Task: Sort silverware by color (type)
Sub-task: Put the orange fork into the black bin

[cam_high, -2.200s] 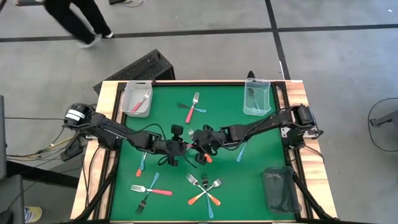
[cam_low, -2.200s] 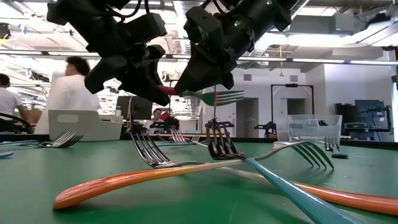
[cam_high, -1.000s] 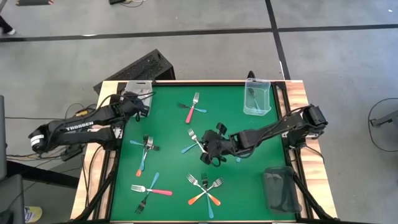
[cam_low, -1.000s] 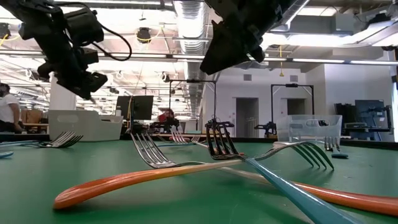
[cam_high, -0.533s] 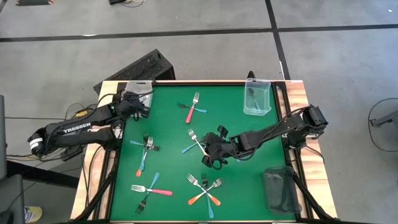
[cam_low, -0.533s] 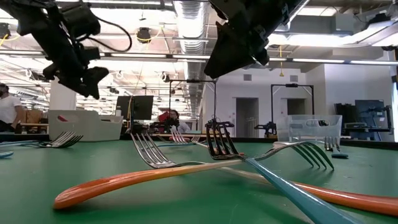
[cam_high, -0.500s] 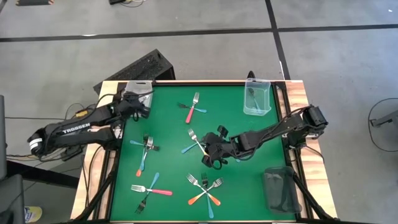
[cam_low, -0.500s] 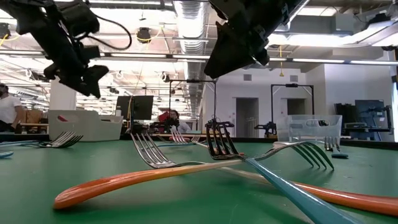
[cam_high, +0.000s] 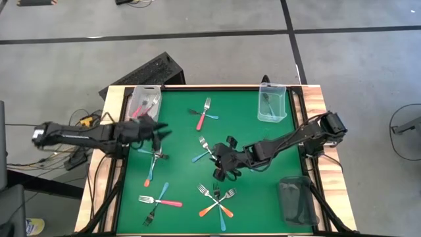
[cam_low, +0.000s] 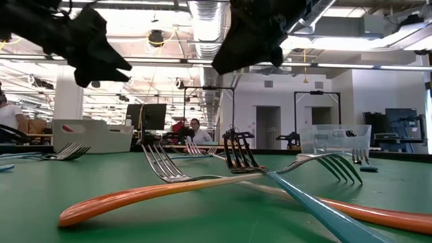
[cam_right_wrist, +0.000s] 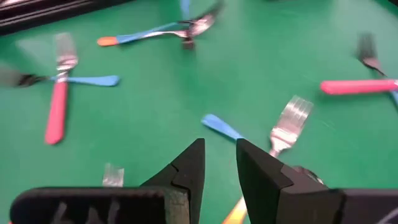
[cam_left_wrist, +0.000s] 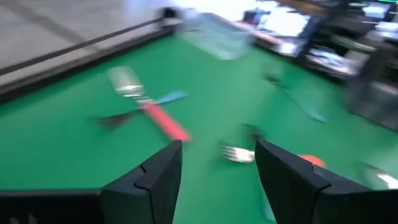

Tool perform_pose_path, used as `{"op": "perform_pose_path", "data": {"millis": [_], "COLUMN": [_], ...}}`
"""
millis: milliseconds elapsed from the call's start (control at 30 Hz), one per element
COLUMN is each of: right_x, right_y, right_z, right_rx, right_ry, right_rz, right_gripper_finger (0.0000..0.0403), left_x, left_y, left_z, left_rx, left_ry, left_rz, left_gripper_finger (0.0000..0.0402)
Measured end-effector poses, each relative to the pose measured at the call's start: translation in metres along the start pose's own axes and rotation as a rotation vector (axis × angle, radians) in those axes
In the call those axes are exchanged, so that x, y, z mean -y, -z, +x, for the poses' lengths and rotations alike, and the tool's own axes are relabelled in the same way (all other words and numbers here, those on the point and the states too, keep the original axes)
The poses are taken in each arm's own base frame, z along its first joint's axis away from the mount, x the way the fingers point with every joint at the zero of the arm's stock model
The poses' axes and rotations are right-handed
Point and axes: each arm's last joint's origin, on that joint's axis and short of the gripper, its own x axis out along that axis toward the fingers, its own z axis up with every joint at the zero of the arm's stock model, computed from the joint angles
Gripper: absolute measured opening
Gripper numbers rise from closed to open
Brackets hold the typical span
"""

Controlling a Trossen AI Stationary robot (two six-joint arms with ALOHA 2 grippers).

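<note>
Shiny metal tines, glossy plastic handles on forks (cam_low: 202,185); matt green table (cam_high: 177,112).

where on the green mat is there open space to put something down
Bare green lies between the red fork and the clear bin, and left of the dark bin. The middle, around the right gripper and the crossed forks, is crowded.

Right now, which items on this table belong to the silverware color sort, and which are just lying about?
Job:
- loose forks on the green mat
- pink-handled fork in the left clear bin
- right clear bin, holding silverware
- dark bin at the right front corner

Lying about:
- nothing
</note>
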Motion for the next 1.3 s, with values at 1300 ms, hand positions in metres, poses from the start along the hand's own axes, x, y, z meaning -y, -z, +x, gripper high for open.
{"op": "perform_pose_path", "data": {"millis": [1300], "right_x": [0.03], "right_y": [0.05], "right_z": [0.077], "right_rx": [-0.201], "right_ry": [0.245], "right_rz": [0.175], "right_gripper_finger": [0.0201], "left_x": [0.029], "left_y": [0.066], "left_z": [0.029], "left_rx": [-0.165], "left_ry": [-0.179], "left_rz": [0.202], "left_gripper_finger": [0.019]}}
